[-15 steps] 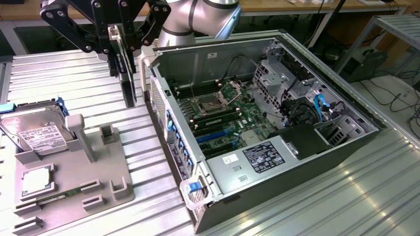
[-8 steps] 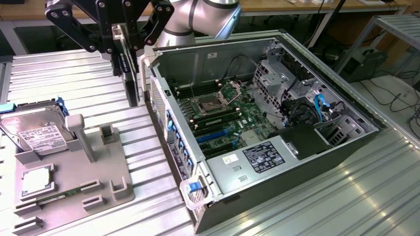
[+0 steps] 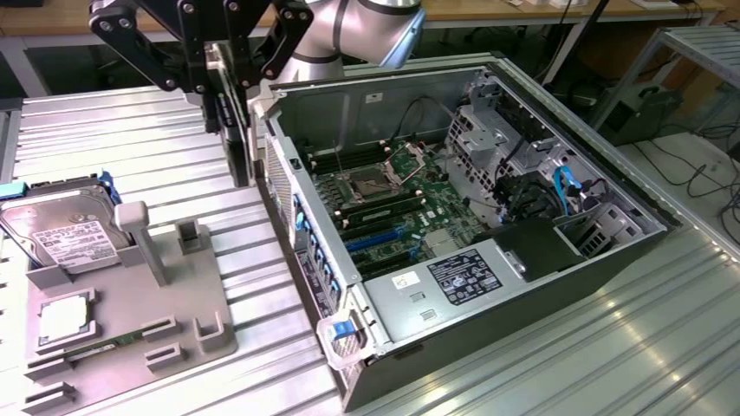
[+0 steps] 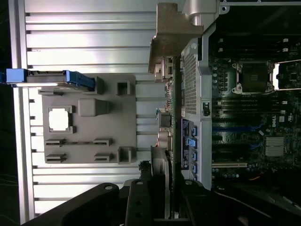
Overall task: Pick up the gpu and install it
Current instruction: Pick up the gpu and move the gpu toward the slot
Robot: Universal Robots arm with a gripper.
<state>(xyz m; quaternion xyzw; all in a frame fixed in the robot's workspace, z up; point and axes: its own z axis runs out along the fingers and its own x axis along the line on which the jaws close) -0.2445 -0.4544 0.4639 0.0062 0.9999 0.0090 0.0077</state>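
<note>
Black jaws are clamped on the gpu (image 3: 239, 147), one on each flat face, so you have the card in hand. In the exterior view it hangs upright and edge-on below them, dark and slim. It sits just outside the wall of the open computer case (image 3: 382, 95), on the exterior view's left of that wall, over the ribbed metal worktop (image 3: 151, 139). You cannot tell from either view whether the card touches the case wall.

The wrist view looks along the gpu (image 4: 170, 108) and gives you what the exterior view hides: its green board edge, its connectors, and the silver bracket (image 4: 174, 37) at the end away from the jaws. There the card runs alongside the case's perforated wall (image 4: 192, 84), with the motherboard (image 4: 254, 117) on the far side of that wall.

The exterior view alone shows you the whole case interior, with the motherboard (image 3: 393, 208) lying flat. On the other side of the card sits the grey parts tray (image 3: 139, 321), well apart. A hard drive (image 3: 64, 230) stands propped at one end of it, and a square chip (image 3: 64, 314) lies in a pocket.
</note>
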